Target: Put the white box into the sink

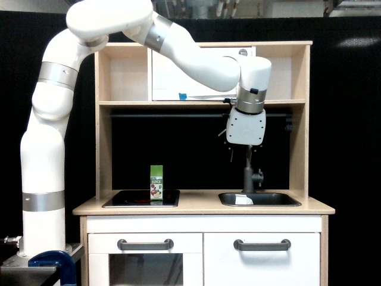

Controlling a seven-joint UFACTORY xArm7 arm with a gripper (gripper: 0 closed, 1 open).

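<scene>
**White box lies in the sink, arm above it**

The main work of the task looks done. The small white box (243,200) is inside the shallow dark grey metal sink (280,199), which is set in the light wood countertop (202,208) of the toy kitchen. Only a pale piece of the box shows above the rim, near the side of the basin toward the exterior view's left, just in front of the foot of the tall grey faucet (249,176). It seems to lie low or tipped over and not upright, but the rim hides most of it, so I cannot be sure of its pose.

The gripper (248,152) of the white robot arm (53,143) hangs well above the sink, under the wooden shelf (202,103). It holds nothing. Its fingers are thin and dark against the black background, so I cannot tell if they are spread or pressed together. The box is below the gripper and clearly apart from it, with the faucet between them in this view.

In my judgement, nothing is left except to take the arm away to a rest pose. The green juice carton (156,182) stands on the black stovetop (141,198), far from the sink and not touched.
</scene>
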